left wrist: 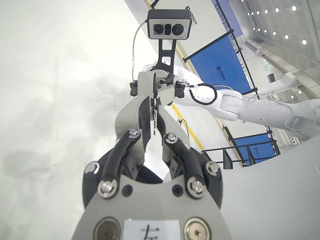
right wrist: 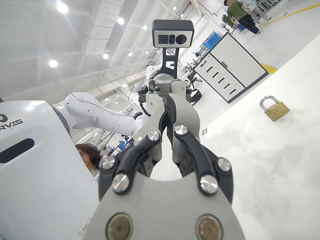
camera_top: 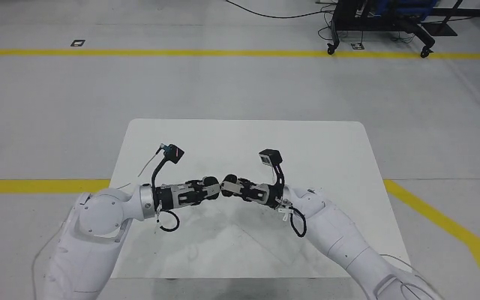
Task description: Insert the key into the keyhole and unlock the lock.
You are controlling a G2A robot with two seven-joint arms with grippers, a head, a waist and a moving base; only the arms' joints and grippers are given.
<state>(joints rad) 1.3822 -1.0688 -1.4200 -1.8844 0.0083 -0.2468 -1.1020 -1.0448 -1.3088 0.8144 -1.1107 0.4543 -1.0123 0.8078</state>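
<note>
Key stands edge-on between the black pads of the left gripper, which is closing on it near the fingertips, the key's length running along the fingers. Nose to nose with it is the right gripper, its fingers pressed together. Its tips meet the far end of the key, but I cannot tell whether they actually pinch it.

Held tip to tip like this over the middle of the table, the pair looks to be passing or re-seating the key, probably to get a firmer, better-aimed hold before any approach to the lock. The padlock, brass with its shackle seemingly closed, lies flat on the table, well apart from both grippers and untouched, so insertion is not yet begun.

The table is plain white with faint specks. Around it lies pale floor crossed by a yellow line. A black wheeled frame stands beyond the table's far side, and a cabinet with drawers stands off the table's edge.
</note>
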